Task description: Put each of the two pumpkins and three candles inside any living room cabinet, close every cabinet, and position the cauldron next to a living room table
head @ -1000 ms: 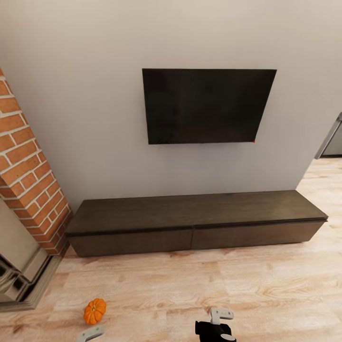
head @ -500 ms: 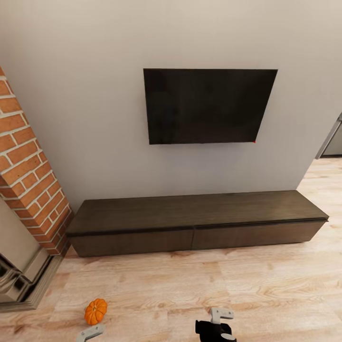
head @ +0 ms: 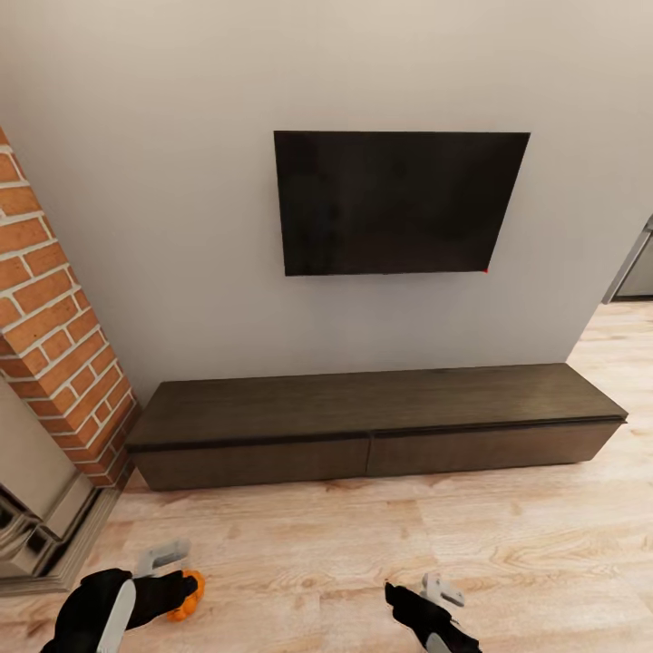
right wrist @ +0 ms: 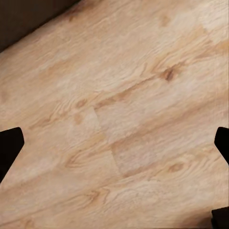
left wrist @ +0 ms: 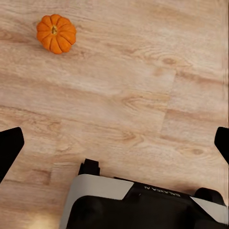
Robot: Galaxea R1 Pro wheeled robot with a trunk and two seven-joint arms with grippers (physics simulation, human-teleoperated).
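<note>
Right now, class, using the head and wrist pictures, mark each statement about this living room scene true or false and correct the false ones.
1. The small ribbed orange pumpkin lies on the pale wood floor. True.
2. A drawer of the long dark brown wood cabinet is pulled open. False: both fronts are shut.
3. The left gripper holds the pumpkin. False: its jaws are open and empty, the pumpkin lying apart from them.
4. A black flat screen hangs on the wall above the cabinet. True.
5. The right gripper is open over bare floor. True.
</note>
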